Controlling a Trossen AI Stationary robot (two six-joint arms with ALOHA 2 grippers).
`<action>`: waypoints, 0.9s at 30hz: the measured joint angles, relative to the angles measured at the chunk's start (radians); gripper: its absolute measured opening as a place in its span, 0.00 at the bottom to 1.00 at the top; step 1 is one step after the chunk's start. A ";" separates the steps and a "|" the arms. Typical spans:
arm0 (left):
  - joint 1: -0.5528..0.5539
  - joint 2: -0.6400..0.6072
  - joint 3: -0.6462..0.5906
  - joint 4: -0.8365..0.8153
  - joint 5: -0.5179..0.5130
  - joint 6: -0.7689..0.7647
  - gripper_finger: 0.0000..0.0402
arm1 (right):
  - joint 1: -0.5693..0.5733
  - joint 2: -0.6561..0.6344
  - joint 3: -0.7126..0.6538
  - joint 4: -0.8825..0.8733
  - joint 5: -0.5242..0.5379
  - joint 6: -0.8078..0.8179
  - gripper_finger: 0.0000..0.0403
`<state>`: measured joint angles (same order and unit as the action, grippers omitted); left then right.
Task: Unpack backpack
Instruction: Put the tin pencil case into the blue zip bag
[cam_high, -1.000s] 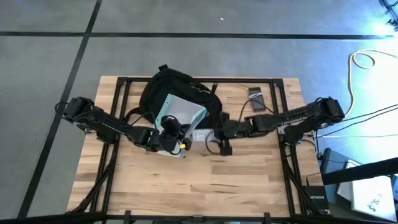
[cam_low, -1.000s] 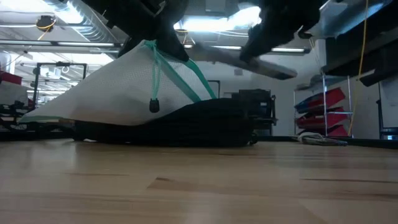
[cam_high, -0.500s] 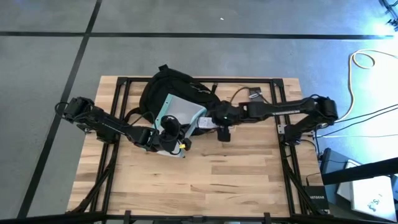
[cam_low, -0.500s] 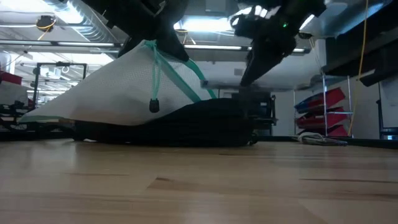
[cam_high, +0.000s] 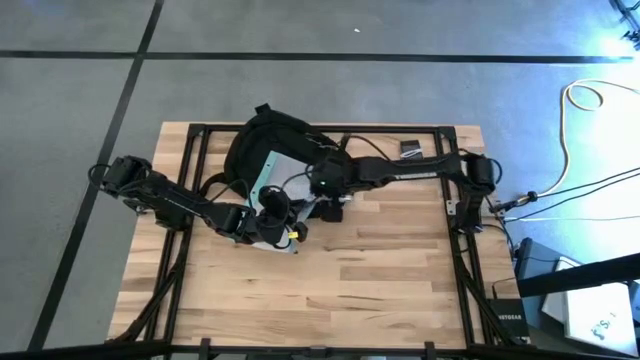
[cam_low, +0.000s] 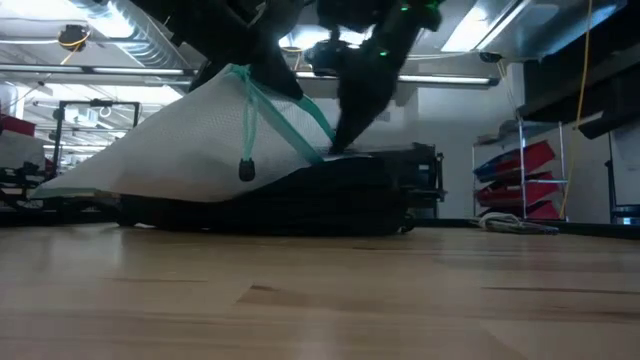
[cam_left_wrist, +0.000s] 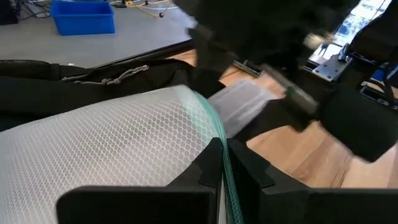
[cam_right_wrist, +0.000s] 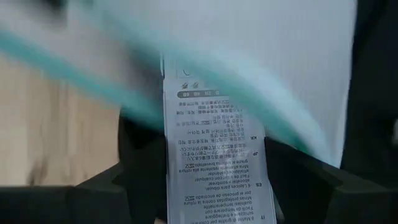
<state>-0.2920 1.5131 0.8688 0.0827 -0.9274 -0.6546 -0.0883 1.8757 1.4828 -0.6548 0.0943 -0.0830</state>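
The black backpack lies flat at the table's far middle. A white mesh pouch with a teal edge rests with its far end on the backpack, and its near end is raised like a tent. My left gripper is shut on that raised end. A teal cord with a dark pull hangs from it. My right gripper reaches in from the right, slanting down over the pouch. It is shut on a clear flat packet with printed text. My left gripper pinches the pouch's teal-trimmed edge between its two fingers, at the raised near corner. The fingers come nearly level from the table's left. The near end is lifted clear and the mesh slopes down to the backpack. My right gripper has the clear packet between its two fingers, which lie along the packet's length. The fingers slant down from the table's right. The packet's free end sticks out past the fingertips beside the pouch's edge; whether it touches the pouch I cannot tell.
A small dark device lies at the far right of the table. Dark frame rails run along the table's sides. Bare wood fills the near half. Cables lie on the floor to the right.
My right gripper has swung toward the table's left and far edge with the packet, from the bare wood to above the pouch, and has tipped more steeply downward. The pouch keeps its raised shape.
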 joint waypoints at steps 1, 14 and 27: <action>0.000 0.000 0.000 -0.003 -0.001 0.000 0.01 | 0.000 0.013 0.016 0.022 0.000 0.001 0.59; 0.000 0.000 0.000 -0.022 -0.011 -0.001 0.01 | 0.003 0.066 0.023 0.248 -0.111 0.002 0.59; 0.004 0.000 0.003 -0.025 0.003 -0.027 0.01 | 0.028 0.117 0.014 0.329 -0.173 -0.022 0.64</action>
<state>-0.2882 1.5135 0.8719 0.0577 -0.9247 -0.6817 -0.0600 1.9923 1.4967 -0.3255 -0.0792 -0.1054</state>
